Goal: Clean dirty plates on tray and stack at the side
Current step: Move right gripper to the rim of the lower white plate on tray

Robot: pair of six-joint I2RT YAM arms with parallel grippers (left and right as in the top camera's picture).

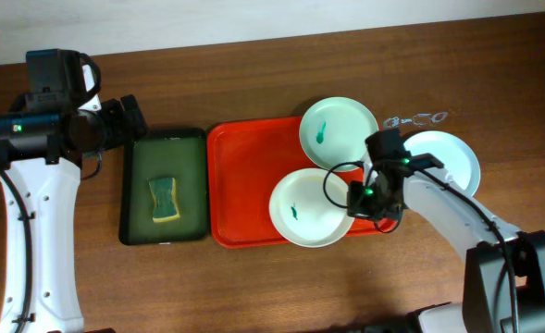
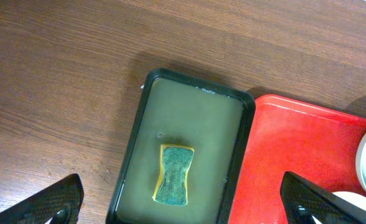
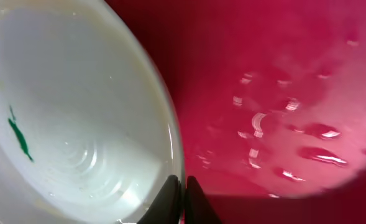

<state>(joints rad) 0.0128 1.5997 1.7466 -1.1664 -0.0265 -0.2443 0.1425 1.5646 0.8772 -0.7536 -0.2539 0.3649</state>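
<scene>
Large red-orange rectangular plastic tray (image 1: pixel 240 185) holds two smeared round white shallow plates (image 1: pixel 339 129); a third plate (image 1: pixel 452 157) lies just beside it. The right gripper (image 3: pixel 183 194) pinches the near plate (image 1: pixel 300 213) by its rim, seemingly to set it down in the tray; the left gripper (image 1: pixel 129 116), wide open, would need the yellow-green sponge (image 1: pixel 165 201)

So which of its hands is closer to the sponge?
Left. The left gripper hangs open by the green tray holding the sponge; the right gripper is across the red tray, pinching a plate rim.
</scene>
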